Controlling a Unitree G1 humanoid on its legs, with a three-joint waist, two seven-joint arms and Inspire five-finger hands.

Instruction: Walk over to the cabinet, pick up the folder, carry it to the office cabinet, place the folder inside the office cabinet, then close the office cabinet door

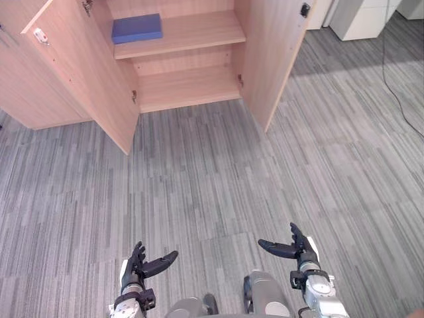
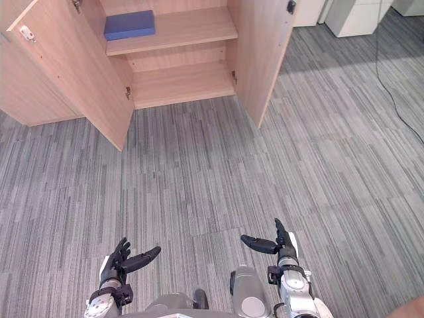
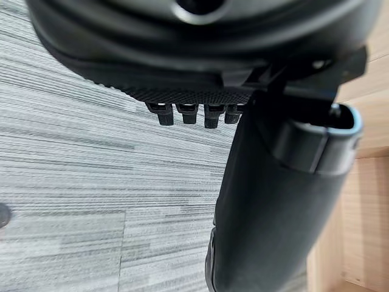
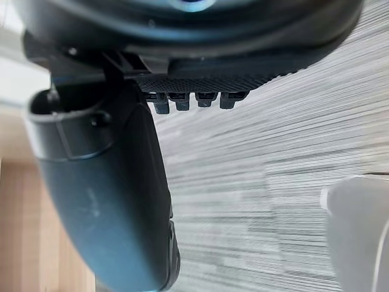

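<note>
A blue folder (image 1: 136, 28) lies flat on the upper shelf of a light wooden cabinet (image 1: 185, 86) ahead, whose two doors stand wide open. My left hand (image 1: 139, 265) hangs low at the near left, open and empty, thumb pointing inward. At the near right my right hand (image 1: 298, 250) is also open and empty. Both hands are far from the cabinet, over grey carpet. In the left wrist view the left hand's fingers (image 3: 191, 114) are straight; in the right wrist view the right hand's fingers (image 4: 194, 100) are too.
The cabinet's left door (image 1: 73, 73) and right door (image 1: 271, 53) reach out over the striped grey carpet (image 1: 212, 185). White furniture (image 1: 361, 16) stands at the far right. A thin dark cable (image 1: 394, 86) runs along the floor on the right.
</note>
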